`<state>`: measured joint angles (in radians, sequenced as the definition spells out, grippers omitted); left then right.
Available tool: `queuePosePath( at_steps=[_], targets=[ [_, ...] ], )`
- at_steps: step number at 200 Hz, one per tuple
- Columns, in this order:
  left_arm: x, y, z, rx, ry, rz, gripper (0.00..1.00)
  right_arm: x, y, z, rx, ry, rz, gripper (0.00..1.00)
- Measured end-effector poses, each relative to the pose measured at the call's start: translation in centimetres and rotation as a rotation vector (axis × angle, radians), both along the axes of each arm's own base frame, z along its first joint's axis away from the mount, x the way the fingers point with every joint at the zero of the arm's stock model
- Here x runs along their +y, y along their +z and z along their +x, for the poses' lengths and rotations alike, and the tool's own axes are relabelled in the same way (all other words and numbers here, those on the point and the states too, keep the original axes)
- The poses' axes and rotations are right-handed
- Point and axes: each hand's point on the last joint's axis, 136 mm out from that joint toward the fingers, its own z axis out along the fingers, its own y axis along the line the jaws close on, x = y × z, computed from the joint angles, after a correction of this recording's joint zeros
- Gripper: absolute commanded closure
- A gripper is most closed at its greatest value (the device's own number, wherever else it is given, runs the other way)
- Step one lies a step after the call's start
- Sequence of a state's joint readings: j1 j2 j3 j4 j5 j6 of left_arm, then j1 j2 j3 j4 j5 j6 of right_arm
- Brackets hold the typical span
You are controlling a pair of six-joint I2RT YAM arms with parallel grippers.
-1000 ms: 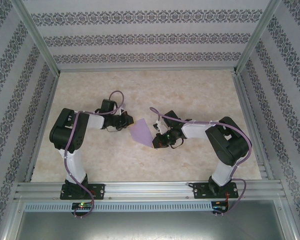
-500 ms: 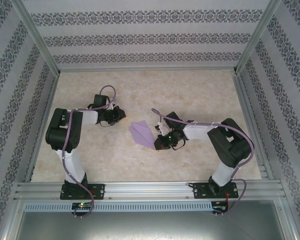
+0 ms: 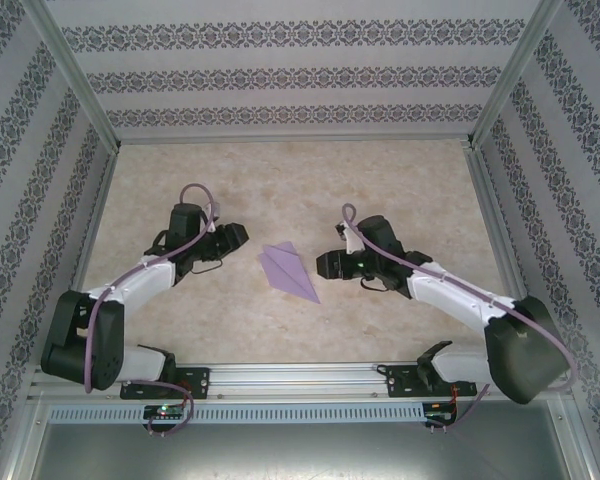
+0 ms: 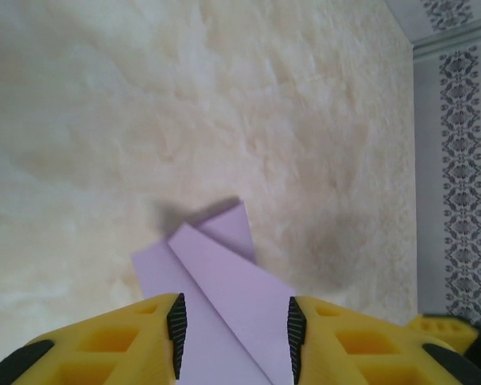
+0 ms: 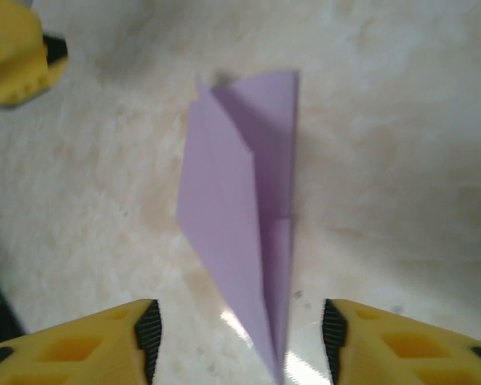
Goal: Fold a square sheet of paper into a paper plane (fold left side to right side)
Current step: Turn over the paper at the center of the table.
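Your paper plane point(image 3: 288, 270) lies flat near the middle of the table point(image 3: 310, 180), its sharp tip toward the near right and its wide tail toward the far left. Bare table surrounds it on every side. The patterned walls point(image 3: 300, 80) and the near rail point(image 3: 300, 375) stand well apart from it.

Your left pincer point(image 3: 235, 235) sits near the tail, spread and holding nothing. Your right pincer point(image 3: 325, 263) sits just beside the plane's right edge, also spread and not touching it. From the right wrist, the tip point(image 5: 272, 365) points in between the fingers point(image 5: 148, 337).
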<state>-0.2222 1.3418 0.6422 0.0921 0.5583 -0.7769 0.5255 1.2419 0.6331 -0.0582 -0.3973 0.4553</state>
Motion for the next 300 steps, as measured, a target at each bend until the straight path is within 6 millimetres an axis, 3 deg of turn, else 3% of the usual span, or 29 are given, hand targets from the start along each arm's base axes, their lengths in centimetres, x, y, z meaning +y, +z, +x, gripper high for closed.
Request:
queuePosePath(
  at_steps=[21, 46, 87, 135, 194, 300],
  targets=[
    [-1.7, -0.8, -1.2, 0.039, -0.023, -0.003, 0.60, -1.3, 0.3, 0.3, -0.041, -0.062, 0.020, 0.31],
    [-3.8, -2.4, -2.3, 0.089, -0.068, 0.008, 0.61, -1.8, 0.2, 0.5, -0.044, -0.088, 0.030, 0.34],
    [-5.0, -5.6, -2.7, 0.175, -0.067, 0.065, 0.60, -1.6, 0.3, 0.3, -0.037, -0.075, 0.042, 0.34],
    [-6.3, -6.2, -1.3, 0.188, -0.077, 0.072, 0.60, -1.5, 0.3, 0.4, -0.036, -0.072, 0.044, 0.34],
    [-7.5, -8.4, -1.0, 0.249, -0.087, 0.088, 0.59, -1.5, 0.1, 0.3, -0.032, -0.072, 0.041, 0.33],
    [-9.1, -8.0, 0.7, 0.238, -0.092, 0.072, 0.58, -1.3, -1.8, -0.1, 0.047, -0.046, 0.038, 0.33]
  ],
)
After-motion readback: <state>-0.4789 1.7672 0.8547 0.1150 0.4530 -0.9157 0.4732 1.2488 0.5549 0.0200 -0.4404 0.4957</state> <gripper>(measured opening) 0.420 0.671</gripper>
